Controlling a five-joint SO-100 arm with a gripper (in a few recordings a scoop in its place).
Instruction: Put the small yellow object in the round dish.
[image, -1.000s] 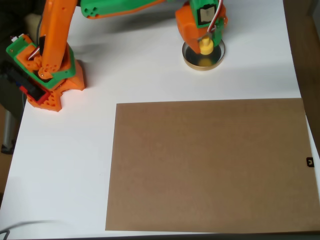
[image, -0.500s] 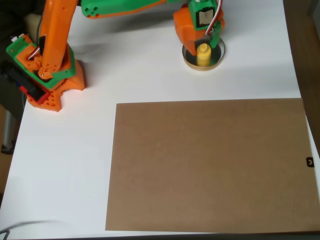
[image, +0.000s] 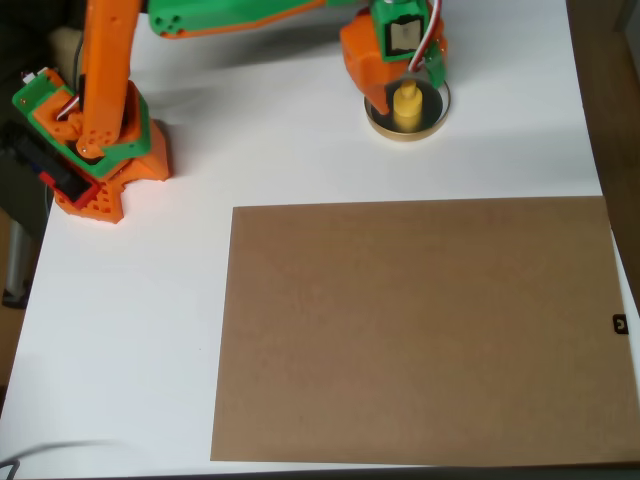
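- Sitting at the upper left of the overhead view, the arm's base (image: 95, 150) stays well apart from the work.
- At upper centre-right, the jaws (image: 400, 85) hang over the round dish (image: 432, 125); they are parted.
- The small yellow object (image: 406, 107) lies inside the dish, just below the jaws, long axis up-down in frame.

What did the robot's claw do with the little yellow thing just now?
The claw stayed nearly in place, and the small yellow object now sits lower inside the round dish. The claw is opening to let it go. The dish, the brown board and the arm's base stayed put.
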